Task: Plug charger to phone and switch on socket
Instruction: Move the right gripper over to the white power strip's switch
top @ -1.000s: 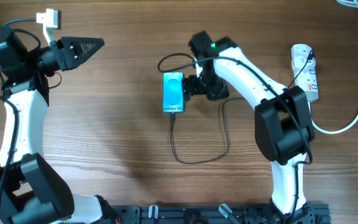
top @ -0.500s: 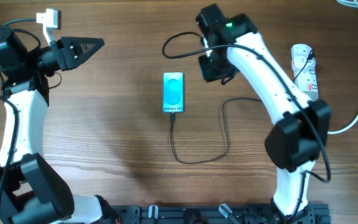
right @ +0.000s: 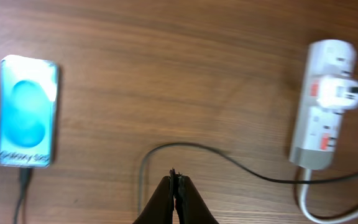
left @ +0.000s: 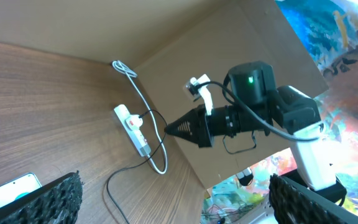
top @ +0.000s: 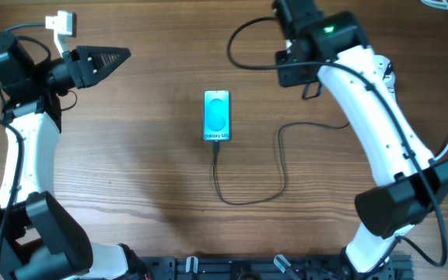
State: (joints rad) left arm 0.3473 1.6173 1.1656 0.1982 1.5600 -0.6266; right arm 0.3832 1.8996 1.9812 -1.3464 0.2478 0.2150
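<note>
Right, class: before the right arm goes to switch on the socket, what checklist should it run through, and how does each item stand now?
1. Charger meets the bottom edge of the phone: ok.
2. Right hand shut and empty: ok.
3. White plug seated in the socket: ok.
4. Socket switch position: cannot tell, the red marks are too blurred.
5. Right hand over the switch: not ok, the socket lies off to one side in the right wrist view.
6. Left hand away from phone and socket: ok.
</note>
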